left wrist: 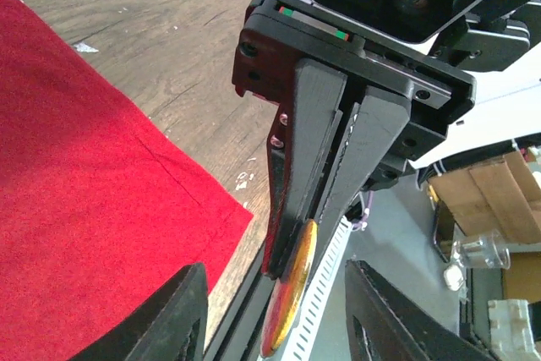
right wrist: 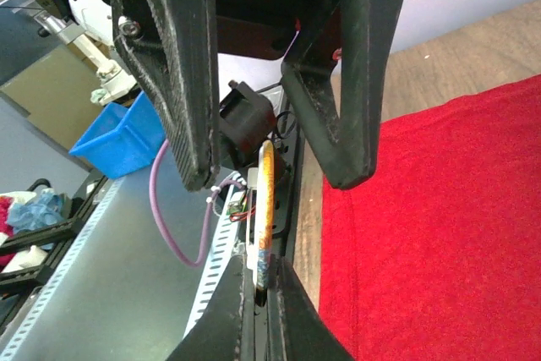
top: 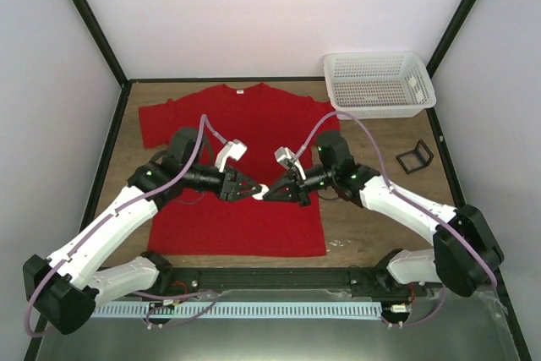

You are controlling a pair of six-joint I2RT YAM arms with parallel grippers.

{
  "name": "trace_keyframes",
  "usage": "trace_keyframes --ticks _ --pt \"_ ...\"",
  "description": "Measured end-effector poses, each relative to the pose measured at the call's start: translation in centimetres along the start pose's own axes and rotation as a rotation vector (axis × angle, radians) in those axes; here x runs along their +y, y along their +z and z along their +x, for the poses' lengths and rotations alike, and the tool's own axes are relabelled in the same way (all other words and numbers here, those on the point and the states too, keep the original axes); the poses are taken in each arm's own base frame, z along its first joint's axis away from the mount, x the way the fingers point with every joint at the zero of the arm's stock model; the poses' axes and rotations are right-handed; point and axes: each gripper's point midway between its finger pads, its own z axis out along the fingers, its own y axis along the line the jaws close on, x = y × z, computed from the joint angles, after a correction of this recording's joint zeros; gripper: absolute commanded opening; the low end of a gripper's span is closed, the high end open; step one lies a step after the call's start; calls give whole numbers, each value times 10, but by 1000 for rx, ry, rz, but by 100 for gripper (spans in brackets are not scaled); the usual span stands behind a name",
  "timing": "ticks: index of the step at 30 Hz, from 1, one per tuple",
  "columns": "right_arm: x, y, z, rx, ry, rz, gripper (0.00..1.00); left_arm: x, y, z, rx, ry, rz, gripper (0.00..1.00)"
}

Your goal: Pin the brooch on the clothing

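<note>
1. my right gripper (top: pixel 271 193) is clamped tight on the brooch (right wrist: pixel 266 200), which it holds edge-on over the middle of the red t-shirt (top: pixel 254 124).
2. my left gripper (top: pixel 248 191) faces it over the same part of the shirt. its jaws are partly apart, with one finger (right wrist: pixel 182 82) on each side of the brooch and gaps showing.
3. the shirt lies flat, neck away from my bases.
4. a white basket (top: pixel 380 108) sits just off the shirt's far right corner.
</note>
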Motion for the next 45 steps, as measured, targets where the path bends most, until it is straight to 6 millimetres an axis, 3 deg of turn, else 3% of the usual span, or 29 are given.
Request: trace_keyframes --ticks 13,21,29,33,42,45 --pt "0 4 10 25 35 -47 1 3 9 3 35 -26 25 18" --pt "-1 5 14 32 48 -67 1 2 9 3 40 -25 40 16" --pt "-2 6 19 44 73 -72 1 3 14 6 63 -19 57 0" --pt "-2 6 20 47 80 -76 2 2 14 7 65 1 60 0" --pt "-8 1 11 26 66 28 57 11 14 5 25 -37 11 0" --pt "-7 -7 9 -8 73 109 88 21 12 3 -29 -78 -35 0"
